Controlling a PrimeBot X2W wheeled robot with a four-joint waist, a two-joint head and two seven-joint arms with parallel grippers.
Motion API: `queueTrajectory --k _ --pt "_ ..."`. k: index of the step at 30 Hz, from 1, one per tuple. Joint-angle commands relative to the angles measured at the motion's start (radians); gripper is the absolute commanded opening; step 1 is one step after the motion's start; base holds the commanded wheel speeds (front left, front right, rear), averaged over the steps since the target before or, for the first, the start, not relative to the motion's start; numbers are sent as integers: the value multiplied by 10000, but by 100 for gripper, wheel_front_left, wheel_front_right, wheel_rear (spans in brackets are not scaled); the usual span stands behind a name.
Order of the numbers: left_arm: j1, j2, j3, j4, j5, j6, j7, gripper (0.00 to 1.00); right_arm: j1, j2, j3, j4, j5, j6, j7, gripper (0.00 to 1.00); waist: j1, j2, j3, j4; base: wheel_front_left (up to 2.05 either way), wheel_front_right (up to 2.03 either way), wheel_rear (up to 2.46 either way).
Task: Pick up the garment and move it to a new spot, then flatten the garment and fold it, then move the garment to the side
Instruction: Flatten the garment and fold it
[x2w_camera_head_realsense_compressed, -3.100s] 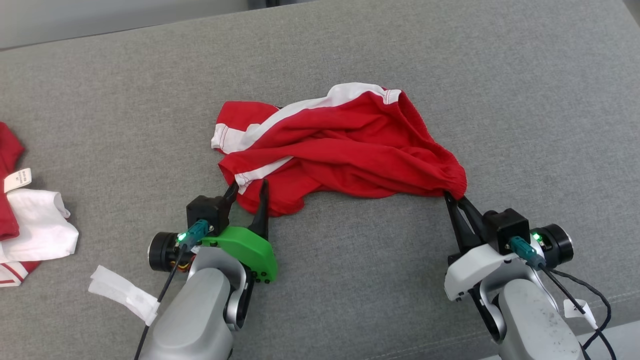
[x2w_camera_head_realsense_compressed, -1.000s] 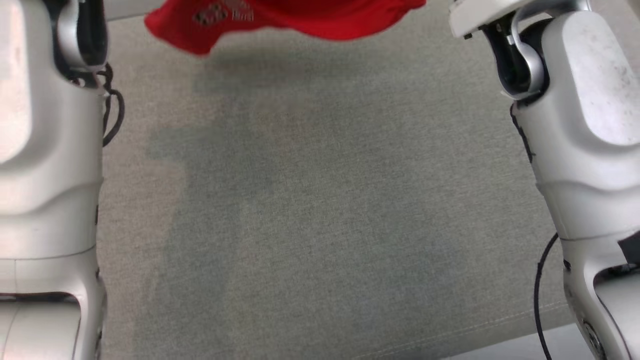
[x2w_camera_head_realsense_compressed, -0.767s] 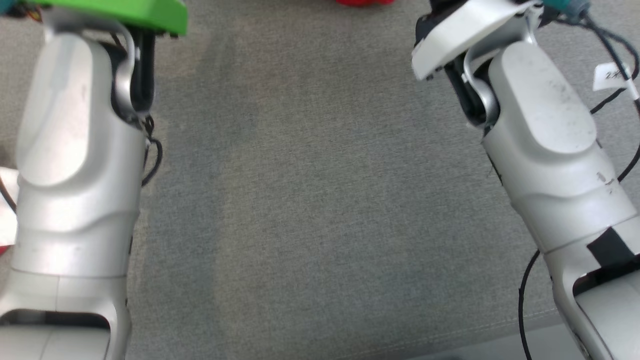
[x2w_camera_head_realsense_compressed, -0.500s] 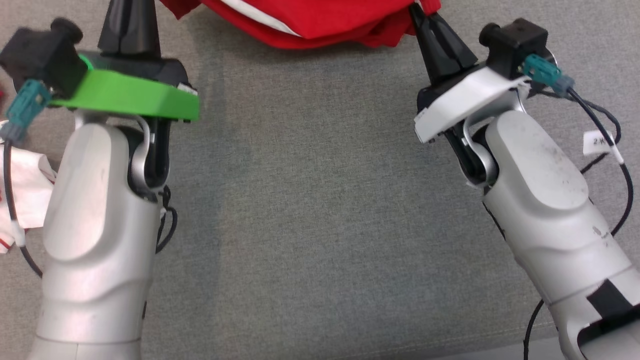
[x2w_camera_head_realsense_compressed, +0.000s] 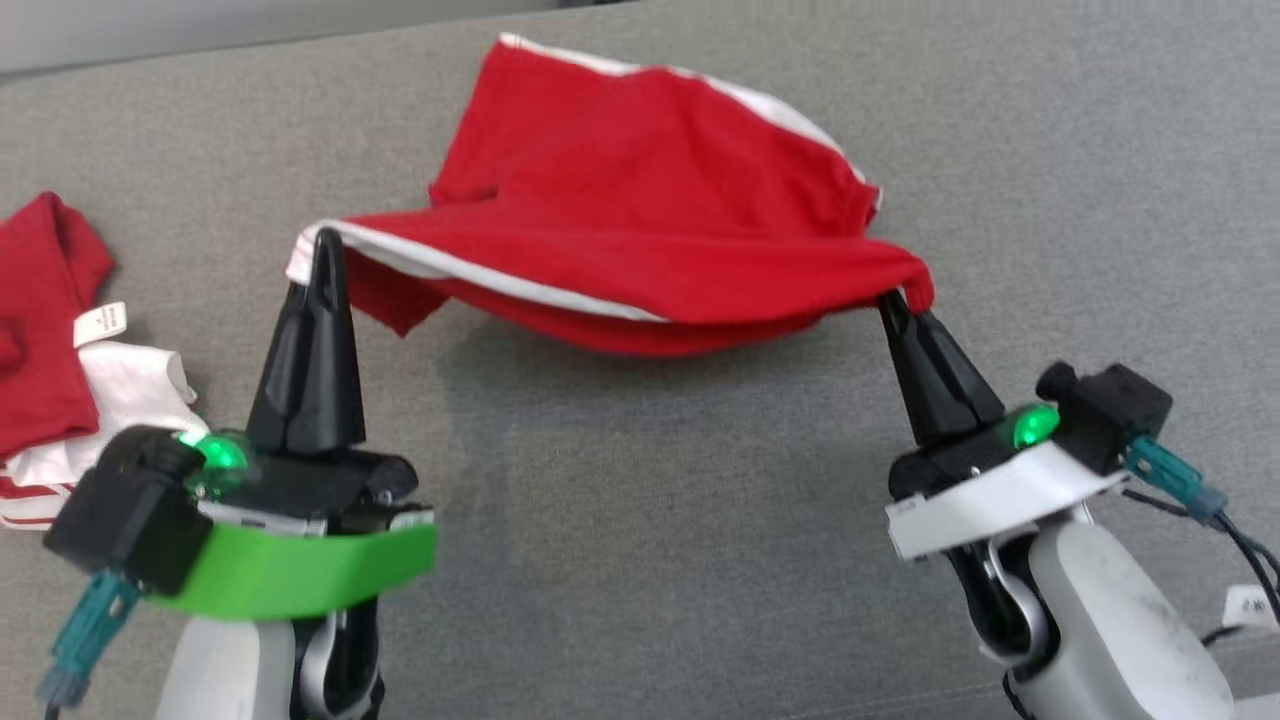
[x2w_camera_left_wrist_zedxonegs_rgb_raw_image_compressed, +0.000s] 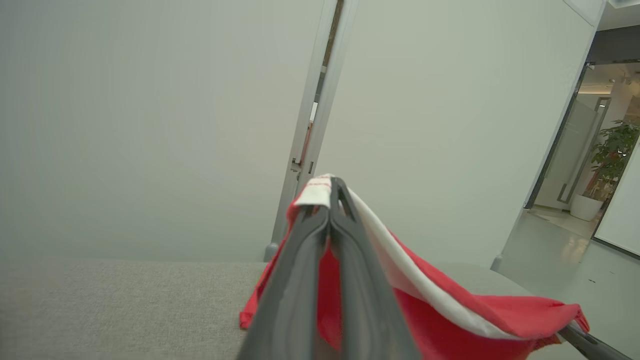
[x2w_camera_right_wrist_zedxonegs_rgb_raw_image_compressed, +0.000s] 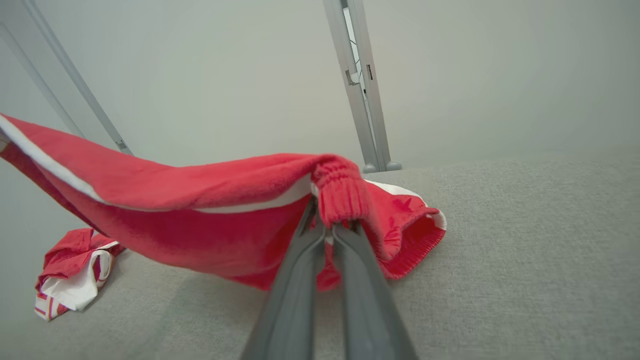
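Lifted since three seconds ago, when they lay crumpled with the left jaws open beside them, the red cloth shorts with white side stripes now hang stretched over the grey woven-fabric surface. Their far part drapes down onto that surface, while the near edge sags in the air between the two arms. A small pile of red and white clothes lies well apart at the left. The left gripper has its jaws pinched on a white-trimmed hem corner, the right gripper on the gathered elastic waistband. I judge this the spreading part of flattening. Next, both arms should lower together, keeping the edge taut, before letting go.
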Motion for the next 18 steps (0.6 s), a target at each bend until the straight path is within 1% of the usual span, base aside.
queueTrajectory --k 1,4,7,10,12,14,18 --pt "552 26 -75 -412 14 103 130 0 499 -118 -99 -333 118 -11 -29 0 0 0 -1050 -28 0 0 0" --pt "1561 103 -221 -1391 86 310 490 0 1544 -218 -199 -1156 353 -11 -10 0 0 0 -1495 -69 0 0 0" --pt "2480 199 -324 -2281 32 563 954 0 2582 -366 -481 -2081 631 -11 327 0 0 0 -1784 -115 0 0 0" --pt "3029 257 -398 -2597 -115 702 1381 0 3351 -331 -717 -2570 800 -11 784 0 0 0 -1822 -152 0 0 0" --pt "3182 247 -376 -2400 -363 748 1612 0 3632 -449 -877 -2456 444 -11 1100 0 0 0 -1726 -195 0 0 0" --pt "3028 291 -225 -1937 -529 776 1687 0 3689 -143 -925 -2155 546 -11 1258 0 0 0 -1548 -264 0 0 0" --pt "2264 345 -119 -613 -599 569 1607 0 3162 24 -917 -1134 17 -13 1328 0 0 0 -998 -408 0 0 0"
